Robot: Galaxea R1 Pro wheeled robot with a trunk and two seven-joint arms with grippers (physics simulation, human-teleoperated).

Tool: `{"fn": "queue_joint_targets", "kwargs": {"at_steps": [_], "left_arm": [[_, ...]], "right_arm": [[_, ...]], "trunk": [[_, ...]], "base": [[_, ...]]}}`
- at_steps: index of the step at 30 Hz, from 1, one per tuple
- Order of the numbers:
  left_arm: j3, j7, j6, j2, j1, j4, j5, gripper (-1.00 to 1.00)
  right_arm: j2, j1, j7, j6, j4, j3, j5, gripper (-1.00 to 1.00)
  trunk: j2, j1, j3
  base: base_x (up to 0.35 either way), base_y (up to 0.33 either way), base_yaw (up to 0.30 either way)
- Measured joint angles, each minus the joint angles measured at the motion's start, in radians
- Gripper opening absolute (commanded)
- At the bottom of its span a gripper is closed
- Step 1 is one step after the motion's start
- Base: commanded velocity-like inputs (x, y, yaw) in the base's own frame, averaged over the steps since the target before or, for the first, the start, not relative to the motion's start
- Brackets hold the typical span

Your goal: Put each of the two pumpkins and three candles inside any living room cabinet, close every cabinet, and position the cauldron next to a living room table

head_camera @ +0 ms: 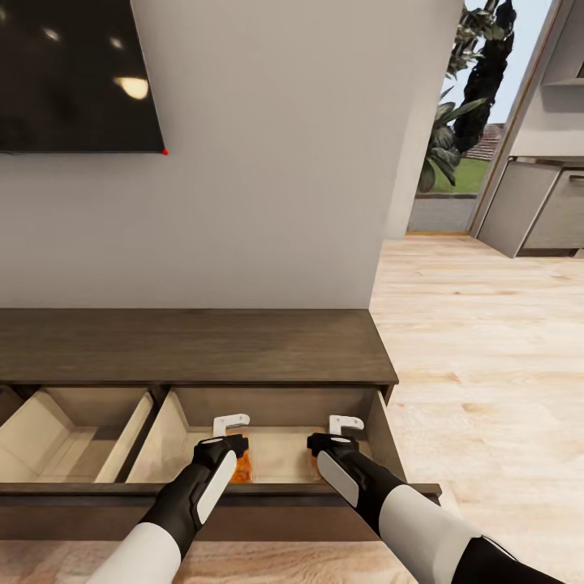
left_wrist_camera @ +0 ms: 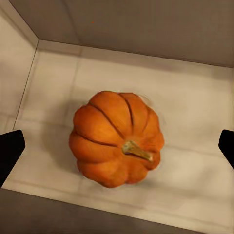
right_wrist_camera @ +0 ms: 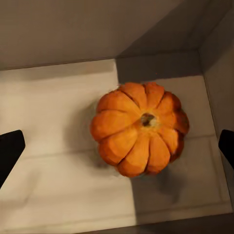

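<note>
The long dark-brown cabinet [head_camera: 195, 345] stands against the wall with two drawers pulled open. Both grippers hang over the right drawer [head_camera: 383, 442]. In the left wrist view one orange pumpkin [left_wrist_camera: 117, 146] rests on the pale drawer floor, and my left gripper [left_wrist_camera: 118, 148] is open above it with its fingertips [left_wrist_camera: 9, 152] far apart. A second pumpkin [right_wrist_camera: 140, 134] lies near a drawer corner under my open right gripper [right_wrist_camera: 118, 148]. From the head view, slivers of the pumpkins [head_camera: 241, 468] peek past the left gripper [head_camera: 230, 430] and right gripper [head_camera: 344, 430]. Candles, cauldron and table are out of view.
The left drawer [head_camera: 73, 438] is open, with a pale inside. A black TV [head_camera: 73, 73] hangs on the wall above the cabinet. Light wood floor [head_camera: 487, 365] stretches to the right toward a doorway with plants [head_camera: 462, 122] and grey kitchen units [head_camera: 543, 211].
</note>
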Motion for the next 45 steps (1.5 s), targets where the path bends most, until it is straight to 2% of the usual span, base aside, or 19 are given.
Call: {"fn": "queue_joint_targets", "kwargs": {"at_steps": [9,17,25,29,33,40,45], "left_arm": [[0.0,0.0,0.001,0.0,0.0,0.0,0.0,1.0],[0.0,-0.002,0.005,0.0,0.0,-0.001,0.004,1.0],[0.006,-0.002,0.022,0.001,0.0,-0.004,0.069,1.0],[0.009,0.001,0.058,0.002,0.0,-0.024,0.074,1.0],[0.012,0.034,0.11,0.002,0.0,-0.063,0.088,1.0],[0.009,0.098,0.126,0.005,0.0,-0.072,0.178,1.0],[0.008,0.122,0.129,0.005,0.0,-0.073,0.189,1.0]], "right_arm": [[0.0,-0.001,0.0,0.0,0.0,0.0,0.0,1.0],[0.0,0.0,0.0,0.002,-0.002,0.0,-0.001,1.0],[0.0,0.0,-0.002,0.027,-0.013,-0.001,-0.015,1.0],[0.0,0.0,-0.005,0.09,-0.016,-0.007,-0.017,1.0],[0.0,0.0,-0.011,0.12,-0.018,-0.011,-0.019,1.0],[-0.003,-0.001,-0.013,0.127,-0.045,-0.013,-0.028,1.0],[-0.003,0.0,-0.011,0.128,-0.049,-0.013,-0.03,1.0]], "trunk": [[0.0,0.0,0.0],[0.056,-0.031,0.025],[0.112,-0.061,0.05],[0.14,-0.077,0.063],[0.168,-0.092,0.075],[0.217,-0.119,0.097],[0.252,-0.138,0.113]], "base": [[0.0,0.0,0.0],[0.0,0.0,0.0],[0.0,0.0,0.0],[0.0,0.0,0.0],[0.0,0.0,0.0],[0.0,0.0,0.0],[0.0,0.0,0.0]]}}
